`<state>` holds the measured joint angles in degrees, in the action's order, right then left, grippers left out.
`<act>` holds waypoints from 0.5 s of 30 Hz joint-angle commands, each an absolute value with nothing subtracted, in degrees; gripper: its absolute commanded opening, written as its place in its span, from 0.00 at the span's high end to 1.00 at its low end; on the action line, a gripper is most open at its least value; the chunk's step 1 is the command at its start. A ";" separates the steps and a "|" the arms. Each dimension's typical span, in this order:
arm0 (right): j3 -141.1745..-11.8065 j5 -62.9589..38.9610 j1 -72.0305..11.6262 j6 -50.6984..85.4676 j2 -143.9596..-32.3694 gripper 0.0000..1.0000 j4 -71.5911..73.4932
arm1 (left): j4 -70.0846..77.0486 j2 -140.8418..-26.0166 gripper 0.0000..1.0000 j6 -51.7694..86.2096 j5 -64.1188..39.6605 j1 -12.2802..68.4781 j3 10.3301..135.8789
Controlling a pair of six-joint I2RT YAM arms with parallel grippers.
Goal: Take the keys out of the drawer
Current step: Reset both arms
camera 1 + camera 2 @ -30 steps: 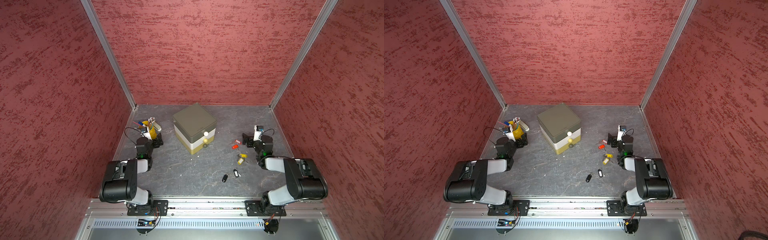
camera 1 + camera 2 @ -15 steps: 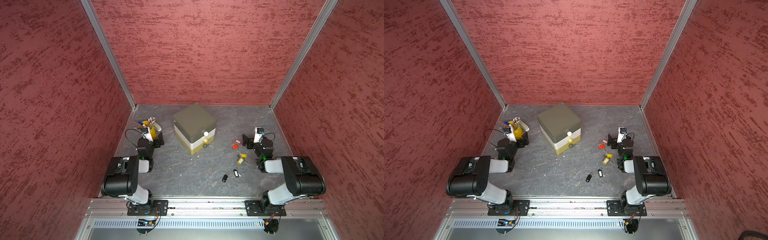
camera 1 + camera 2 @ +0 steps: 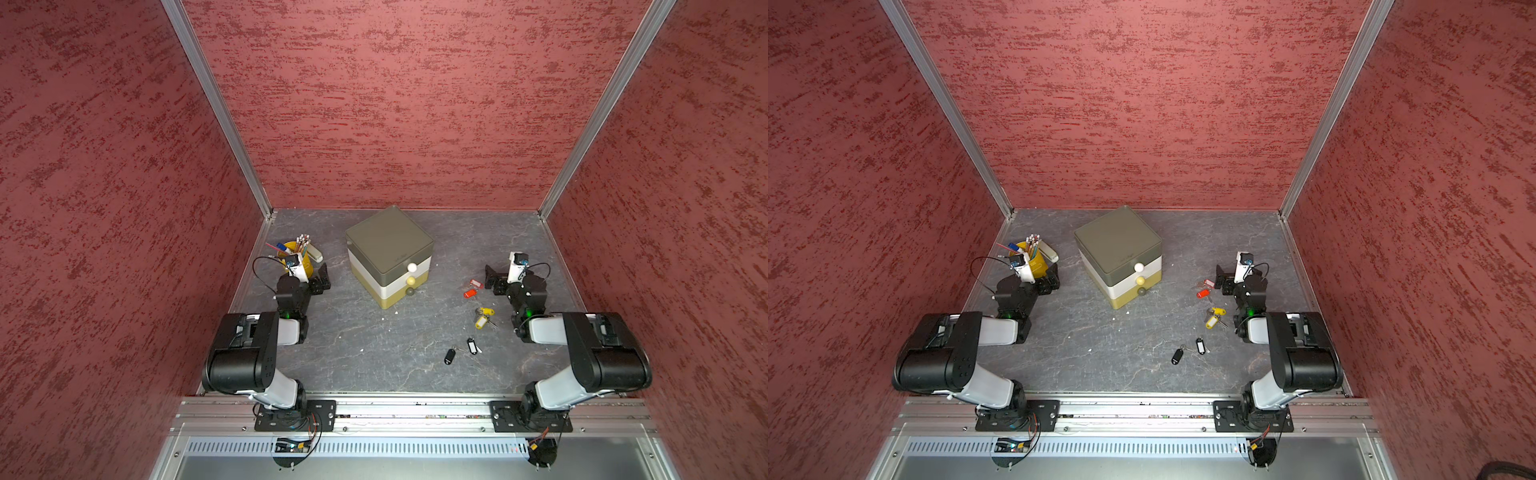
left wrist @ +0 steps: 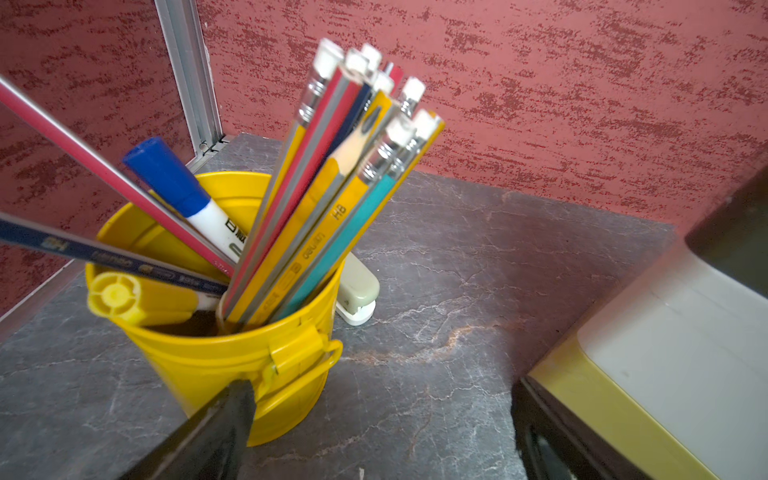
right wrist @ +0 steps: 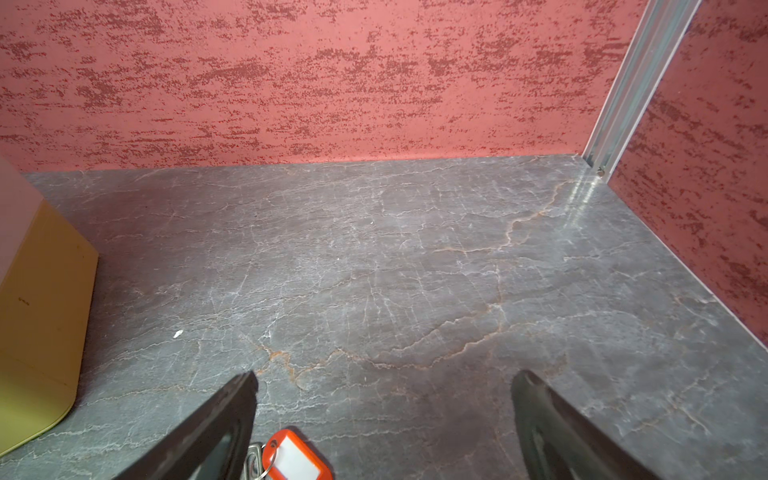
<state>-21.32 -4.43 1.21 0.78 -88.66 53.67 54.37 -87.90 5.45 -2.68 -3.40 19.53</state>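
Both top views look steeply down from high above the near edge onto the whole grey marbled tabletop [image 3: 374, 353], the square three-tier plastic drawer box [image 3: 388, 245] near frame centre. The left wrist camera sits low, close to the yellow metal pencil bucket [image 4: 216, 374], the right wrist camera low over a red-tagged metal key [image 5: 297, 459]; both face the red textured back wall [image 4: 540, 83] and catch the drawer box's side.

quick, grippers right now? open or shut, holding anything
left gripper: open, holding nothing
right gripper: open, holding nothing
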 commanded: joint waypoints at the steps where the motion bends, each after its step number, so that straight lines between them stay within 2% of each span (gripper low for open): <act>1: -21.53 -4.27 1.11 0.02 -88.66 0.02 53.66 | 53.97 -87.93 0.00 4.66 -2.73 -2.99 20.48; 15: -22.77 -5.84 0.83 -0.88 -88.99 0.02 51.67 | 53.88 -87.96 0.00 4.66 -2.73 -2.99 20.55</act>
